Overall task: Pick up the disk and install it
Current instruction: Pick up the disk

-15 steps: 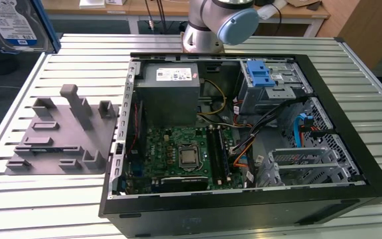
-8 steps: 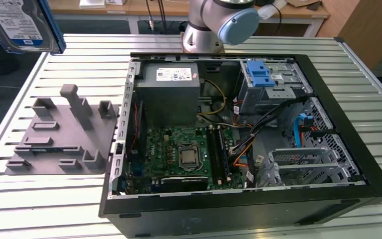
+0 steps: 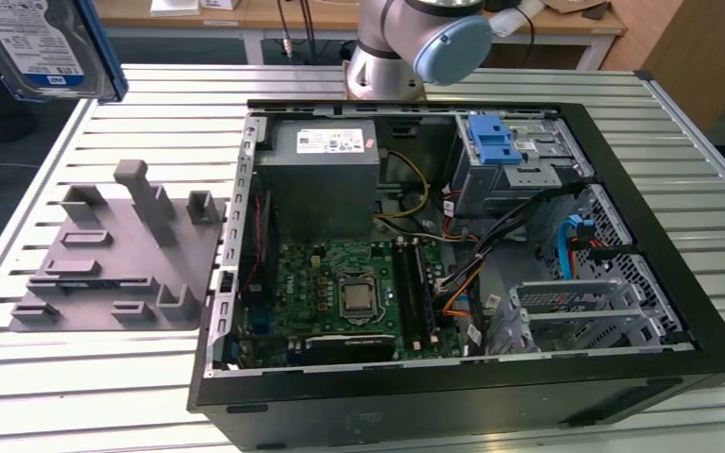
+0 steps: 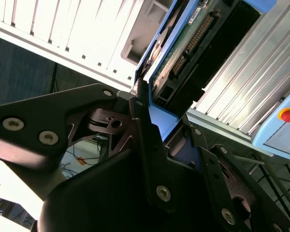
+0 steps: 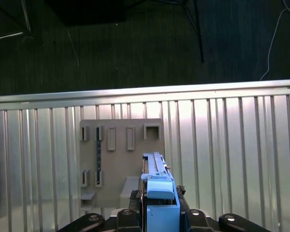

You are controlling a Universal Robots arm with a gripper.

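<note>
Disk (image 3: 38, 42) is hanging in the air, closest of everything, at the exterior view's left, label facing out. Gripper (image 5: 160, 205) is pinching it by its blue frame, fingers (image 4: 144, 116) pressing against both faces. Below, a grey fixture (image 3: 117, 260) is sitting on the table (image 3: 86, 377) beside the open case (image 3: 463, 406), with the arm's base (image 3: 388, 66) standing behind.

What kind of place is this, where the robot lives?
Probably a robotics lab or workshop: a robot arm stands at a slatted metal table, beside an open computer case, and its gripper holds the disk.
</note>
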